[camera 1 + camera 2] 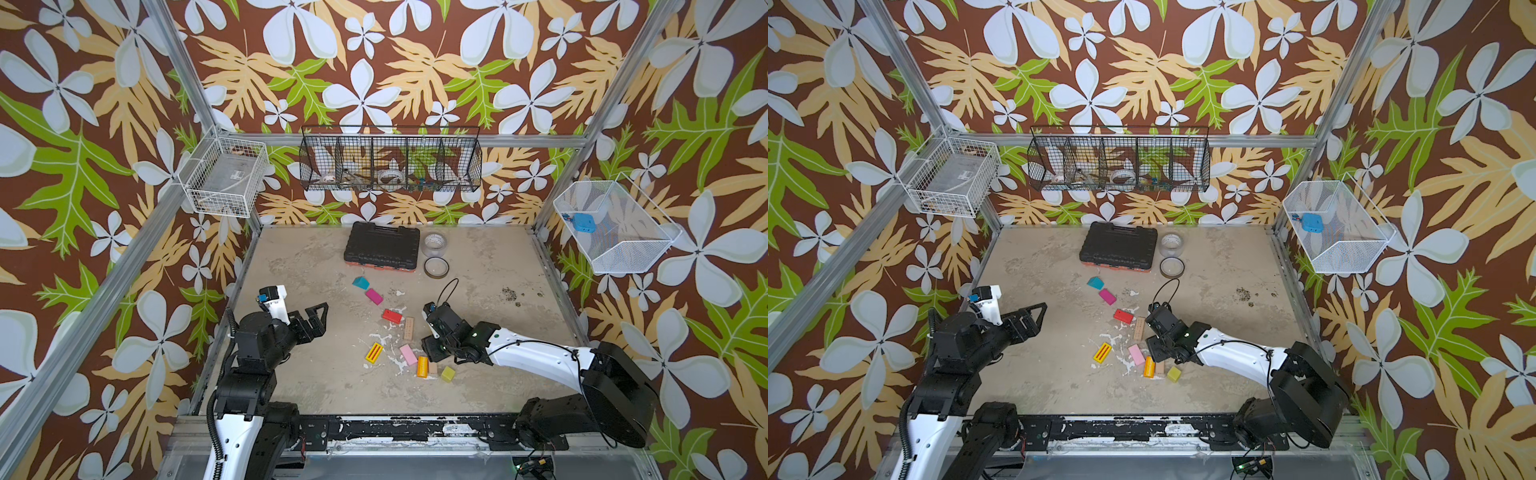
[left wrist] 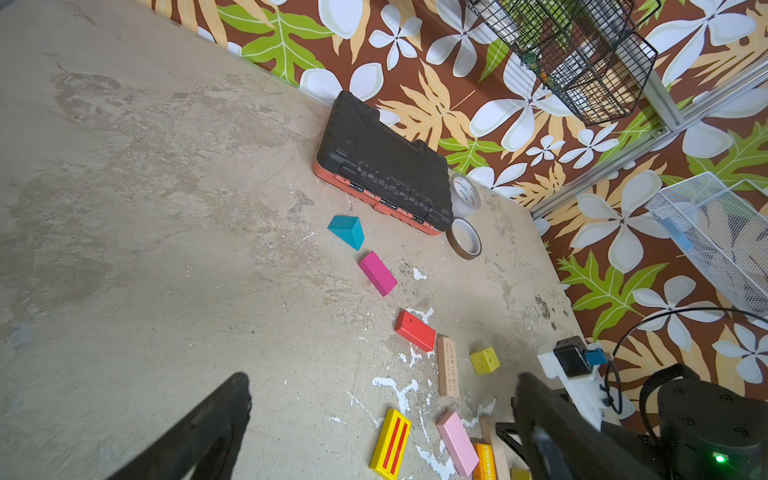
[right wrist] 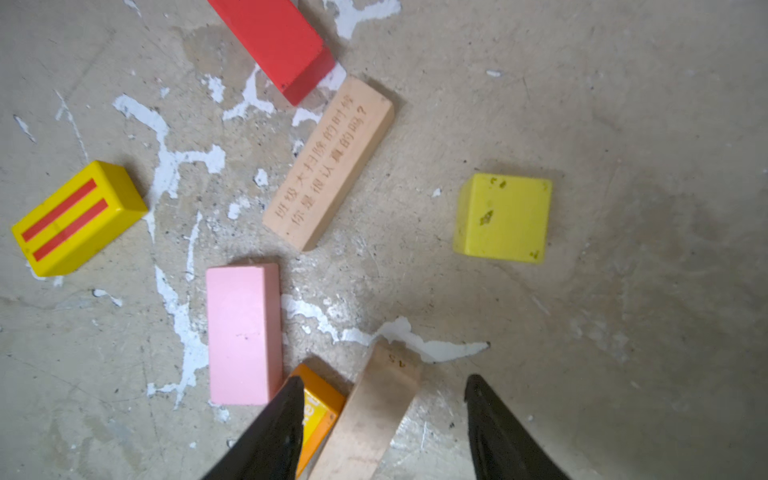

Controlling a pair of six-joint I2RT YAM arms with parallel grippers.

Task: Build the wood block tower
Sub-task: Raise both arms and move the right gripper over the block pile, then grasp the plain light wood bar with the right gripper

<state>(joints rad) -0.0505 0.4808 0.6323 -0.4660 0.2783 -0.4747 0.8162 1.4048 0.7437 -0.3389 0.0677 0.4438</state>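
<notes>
Bottom centre of the right wrist view: the plain wood bar [image 3: 376, 411] is bracketed lengthwise by the right tool [image 3: 384, 379], spread either side, nothing pinched yet.

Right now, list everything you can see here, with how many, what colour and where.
tool case: one, black, back of table.
tape rolls: two, clear and brown, right of it.
teal wedge: one, teal, before the case.
magenta block: one, magenta, beside the wedge.
red block: one, red, mid-table.
striped block: one, yellow-red, front left of the cluster.
pink block: one, pink, right of it.
orange block: one, orange, beside the pink.
wood bars: two, plain; printed by the red, bare beside the orange.
cubes: two, yellow-green, one near each bar.
wire baskets: three, two white, one black, hung around the table.
left gripper: one, black, jaws open, left side.
right gripper: one, black, jaws open astride the bare bar.
</notes>
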